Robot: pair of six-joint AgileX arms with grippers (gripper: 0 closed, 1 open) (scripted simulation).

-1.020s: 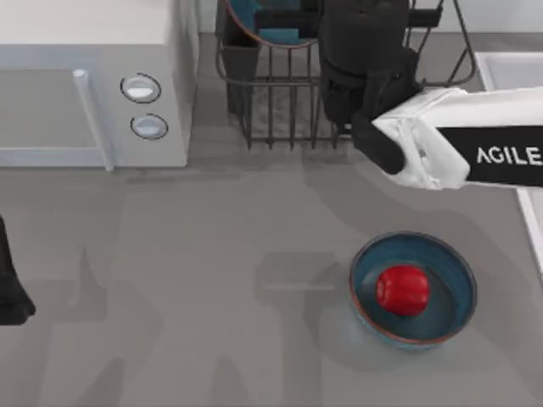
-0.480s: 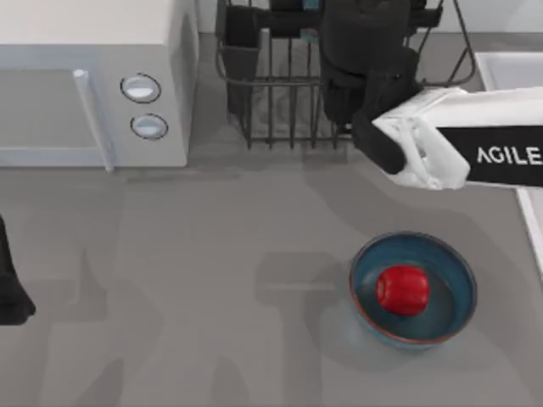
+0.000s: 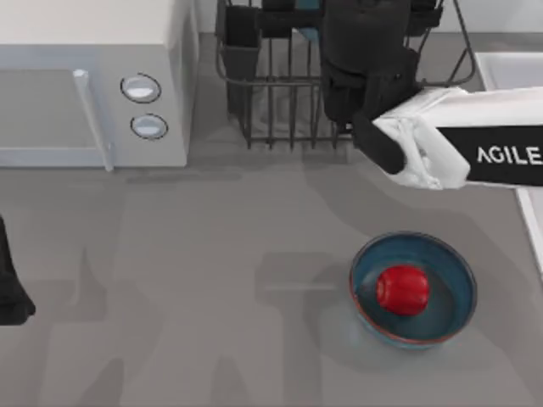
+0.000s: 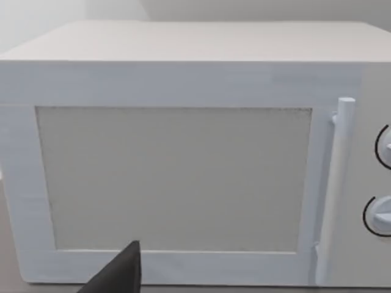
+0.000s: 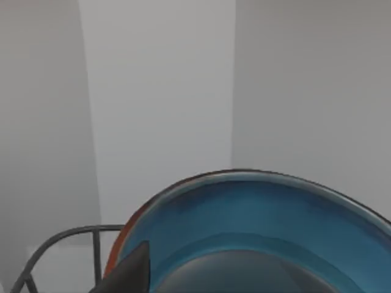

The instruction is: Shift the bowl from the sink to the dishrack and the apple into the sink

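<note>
Bowl (image 5: 256, 226) on edge over dishrack (image 3: 280, 93), inside facing right wrist camera

microwave (image 3: 93, 85) on worktop (image 3: 212, 280), far left. dishrack (image 3: 288, 93) just right of microwave, at far edge. sink (image 3: 509, 72) at right edge, right of dishrack. right arm (image 3: 458, 148) reaches from right over dishrack. bowl (image 5: 256, 232) up over rack bars. second bowl (image 3: 413, 290) on worktop near right, apple (image 3: 402, 289) in it. left arm (image 3: 10, 288) at left edge.

A kitchen counter: a white microwave (image 3: 93, 85), a wire dishrack (image 3: 280, 85) and a sink (image 3: 509, 72) rim.
</note>
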